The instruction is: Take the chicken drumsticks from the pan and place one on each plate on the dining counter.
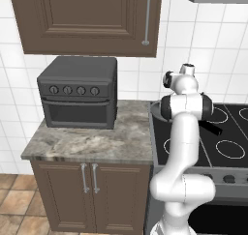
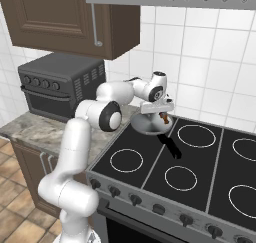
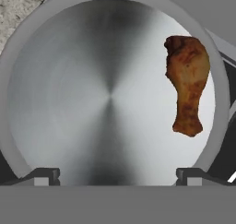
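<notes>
One chicken drumstick (image 3: 186, 85) lies in the pan (image 3: 69, 94), off toward its rim. We hold our end effector (image 2: 161, 113) directly above the pan, presumably to line up a grasp; its fingers (image 3: 46, 176) stand wide apart with nothing between them. The pan sits at the stove's (image 2: 200, 167) back corner, just beside a marbled surface (image 1: 97, 139) carrying a dark toaster oven (image 1: 77, 91), under brown cabinets (image 1: 85, 19) and white wall tiles (image 2: 200, 52).

The arm (image 1: 181, 147) is glossy white all over, chunky rounded tube segments with fat bulbous joints. Dark grey-black rings and caps sit at the joints. The hand (image 2: 157, 107) is a flat pale-grey block, and the fingertips (image 3: 46, 176) are small grey nubs.
</notes>
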Tool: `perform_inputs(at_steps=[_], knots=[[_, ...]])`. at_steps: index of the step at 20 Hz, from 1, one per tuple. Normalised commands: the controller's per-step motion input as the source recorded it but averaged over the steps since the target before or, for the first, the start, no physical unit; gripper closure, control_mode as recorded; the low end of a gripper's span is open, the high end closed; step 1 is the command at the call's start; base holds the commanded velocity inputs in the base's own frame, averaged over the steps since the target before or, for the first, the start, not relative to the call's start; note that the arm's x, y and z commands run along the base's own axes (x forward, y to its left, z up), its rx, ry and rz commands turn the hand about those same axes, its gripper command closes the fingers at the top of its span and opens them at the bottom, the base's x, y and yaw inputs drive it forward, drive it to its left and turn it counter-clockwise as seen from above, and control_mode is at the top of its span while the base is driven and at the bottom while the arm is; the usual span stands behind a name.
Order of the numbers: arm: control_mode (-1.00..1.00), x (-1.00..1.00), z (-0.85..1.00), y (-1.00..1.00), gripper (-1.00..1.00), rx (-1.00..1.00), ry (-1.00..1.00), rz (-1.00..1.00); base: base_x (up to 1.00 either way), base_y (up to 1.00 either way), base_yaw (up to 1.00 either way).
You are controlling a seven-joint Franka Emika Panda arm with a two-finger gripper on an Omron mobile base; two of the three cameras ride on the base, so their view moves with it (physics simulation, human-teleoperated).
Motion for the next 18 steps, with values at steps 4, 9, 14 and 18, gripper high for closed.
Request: perform_inputs(at_steps=[4,9,14,18], knots=[[-1.00,0.21,-0.05,-0.06,-1.00,0.00,0.00,-0.02,0.00,0.00,0.00],[-1.00,0.17,-0.02,-0.17,-1.00,0.00,0.00,0.00,0.00,0.00,0.00],[-1.00,0.08,-0.07,-0.17,-1.00,0.00,0.00,0.00,0.00,0.00,0.00],[-1.00,0.03,-0.14,-0.03,-1.00,0.00,0.00,0.00,0.00,0.00,0.00]])
